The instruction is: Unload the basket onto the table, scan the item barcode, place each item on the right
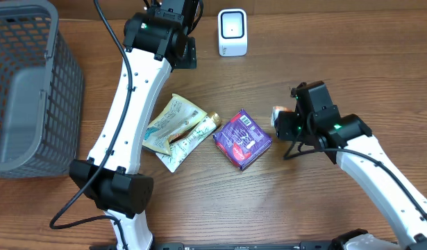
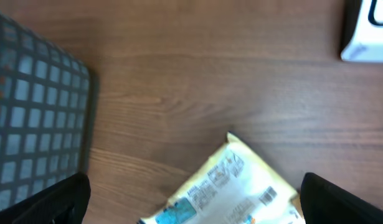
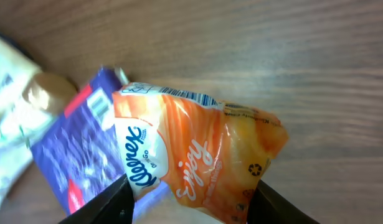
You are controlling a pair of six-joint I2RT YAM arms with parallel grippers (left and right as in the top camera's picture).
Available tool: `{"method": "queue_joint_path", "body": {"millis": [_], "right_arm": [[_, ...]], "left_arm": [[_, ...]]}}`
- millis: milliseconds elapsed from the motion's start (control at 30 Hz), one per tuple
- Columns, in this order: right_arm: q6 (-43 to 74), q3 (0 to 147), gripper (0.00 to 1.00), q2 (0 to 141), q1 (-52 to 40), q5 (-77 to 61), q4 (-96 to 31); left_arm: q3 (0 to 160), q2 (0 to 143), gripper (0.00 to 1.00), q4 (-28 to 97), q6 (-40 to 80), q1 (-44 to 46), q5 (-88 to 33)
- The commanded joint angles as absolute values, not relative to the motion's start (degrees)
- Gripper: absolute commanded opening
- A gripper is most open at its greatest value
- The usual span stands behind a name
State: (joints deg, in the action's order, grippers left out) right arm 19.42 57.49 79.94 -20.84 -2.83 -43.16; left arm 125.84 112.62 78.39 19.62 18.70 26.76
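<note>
Starting at the far left, a grey mesh basket (image 1: pixel 32 83) sits on the wooden bench (image 1: pixel 338 62), and only its plain grey floor shows inside. The left fingers (image 2: pixel 48 202) are released, spread wide at the lower corners of the left wrist view with nothing between them. They hover over the bench between the basket and a pale pouch (image 2: pixel 235 193). That pouch carries blue print and a small barcode, too blurred to read. From overhead it lies flat, overlapping a second pouch (image 1: pixel 194 135) that is white with green markings. Just right of them lies a purple box (image 1: pixel 242 140), turned at an angle, with a white barcode label on its top face; its lettering is too small to read. Behind it, near the back edge, stands a white scanner (image 1: pixel 232 32). Further right, the right fingers (image 3: pixel 110 202) are clenched on an orange Kleenex tissue pack (image 3: pixel 197 149), one on each side. "Kleenex" reads in blue on a white patch, beside a white script word I cannot make out. A barcode (image 3: pixel 179 94) runs along the pack's upper edge in the wrist view. The pack is held just beside the purple box, well apart from the scanner.
</note>
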Motion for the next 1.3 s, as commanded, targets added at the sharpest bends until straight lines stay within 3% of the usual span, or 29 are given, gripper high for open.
{"method": "queue_joint_path", "body": {"millis": [0,133,400,533,600,667,800,1000,1267], "right_arm": [[10.98,59.11,0.56,77.45,-21.21,-7.35,-44.97],[6.74,59.13,0.57,75.96,-21.21,-10.57,-45.69],[3.99,59.13,0.44,75.50,-21.21,-9.98,-30.70],[1.76,59.13,0.45,74.48,-21.21,-10.02,-26.20],[1.15,59.13,0.54,73.84,-21.21,-10.00,-26.24],[1.19,59.13,0.78,73.67,-21.21,-10.13,-27.38],[0.56,59.11,0.98,74.02,-21.17,-7.77,-30.85],[0.60,59.18,1.00,80.36,-21.15,-4.69,-25.85],[-5.28,68.64,1.00,95.66,-21.15,-4.78,-21.54]], "left_arm": [[126.91,111.44,1.00,76.79,20.82,18.65,30.46],[126.91,111.44,1.00,75.18,21.56,18.65,30.22],[126.91,111.44,1.00,74.06,21.87,18.65,30.79],[126.91,111.44,1.00,72.14,21.85,18.24,38.28],[126.91,111.44,1.00,71.07,21.87,17.50,40.75],[126.91,111.42,1.00,70.50,21.89,16.27,40.56],[126.91,111.42,1.00,69.93,21.89,12.60,34.02],[126.91,111.42,1.00,70.94,21.82,4.21,11.77],[126.91,111.42,1.00,74.48,18.39,1.58,8.54]]}}
